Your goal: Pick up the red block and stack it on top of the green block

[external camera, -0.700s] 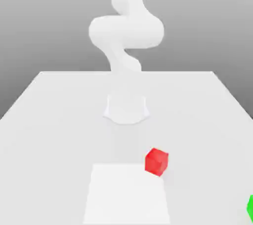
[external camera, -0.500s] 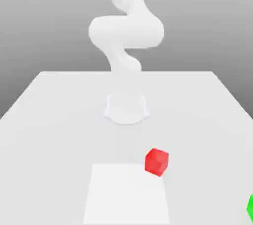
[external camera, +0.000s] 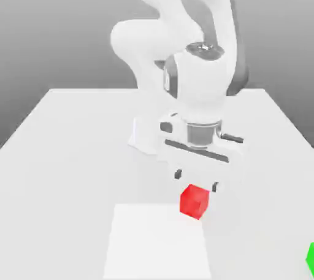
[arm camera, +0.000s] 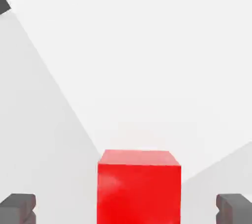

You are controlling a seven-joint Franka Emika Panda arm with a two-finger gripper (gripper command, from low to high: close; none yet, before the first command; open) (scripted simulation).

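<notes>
The red block point(external camera: 194, 201) sits on the white table at the far corner of a lighter square patch. My gripper point(external camera: 196, 180) hangs open just above and behind it, one dark fingertip point(external camera: 178, 174) off each side of the cube. In the hand view the red block point(arm camera: 139, 186) lies between the two dark fingertips point(arm camera: 17, 207), with wide gaps on both sides. A sliver of the green block point(external camera: 310, 259) shows at the exterior view's right edge, near the front.
The robot's base point(external camera: 147, 134) stands mid-table behind the gripper. A lighter square patch point(external camera: 156, 242) covers the table's front middle. The table point(external camera: 67, 150) spreads wide to both sides.
The arm has swung down from high above the table. The open gripper now hangs just over the red block. Neither block has moved.
</notes>
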